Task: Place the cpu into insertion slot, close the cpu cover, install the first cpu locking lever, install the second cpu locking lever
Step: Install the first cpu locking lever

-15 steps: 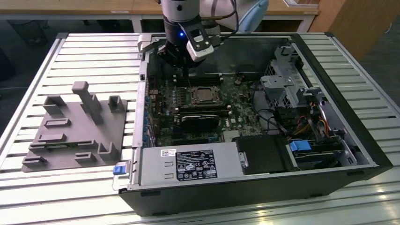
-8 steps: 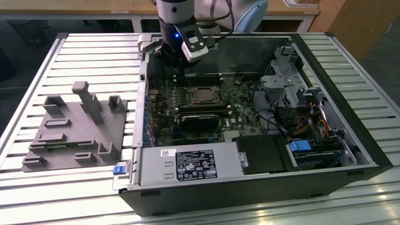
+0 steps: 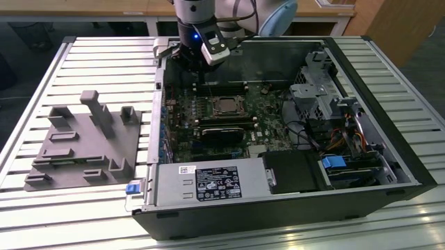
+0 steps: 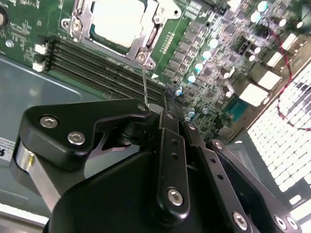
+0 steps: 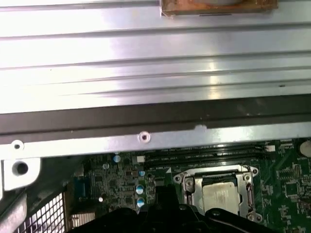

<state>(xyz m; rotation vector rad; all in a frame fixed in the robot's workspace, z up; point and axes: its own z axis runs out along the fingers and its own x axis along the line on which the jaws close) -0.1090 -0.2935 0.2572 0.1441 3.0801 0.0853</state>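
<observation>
Where a slatted metal surface [image 3: 90, 57] carried an open computer case [image 3: 278, 213], wooden furniture [image 3: 389, 21] stood behind. At upper centre the arm [image 3: 195, 15] reached down, its gripper [image 3: 191, 66] inside the case; its fingers were closed together. Mid-frame, the cpu [image 3: 224, 106] sat in the insertion slot [image 3: 212, 107].

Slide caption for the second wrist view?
Gripper at the end of a thin locking lever; cpu sits framed by the cpu cover.

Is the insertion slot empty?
No, in the first wrist view the cpu sits in the insertion slot, framed by the silvery cpu cover.
</observation>
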